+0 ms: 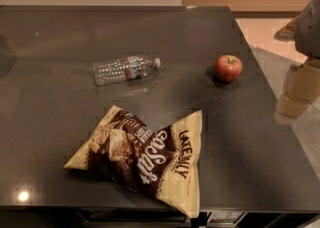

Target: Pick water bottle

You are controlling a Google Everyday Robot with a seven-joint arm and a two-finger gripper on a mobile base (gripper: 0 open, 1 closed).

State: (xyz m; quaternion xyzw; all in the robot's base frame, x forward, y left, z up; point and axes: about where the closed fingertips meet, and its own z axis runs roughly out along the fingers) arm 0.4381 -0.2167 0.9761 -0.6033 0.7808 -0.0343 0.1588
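The water bottle [124, 68] lies on its side on the dark table [60, 122], left of centre toward the back. It is clear and ribbed, with a red-white-blue label band, and its white cap points right. My gripper [299, 88] shows as a grey and tan shape at the right edge of the view. It is beyond the table's right side and far right of the bottle, touching nothing on the table.
A brown and cream snack bag [145, 158] lies near the table's front edge, in front of the bottle. A red apple [228, 68] stands to the right of the bottle, near the table's right edge. Pale floor lies beyond that edge.
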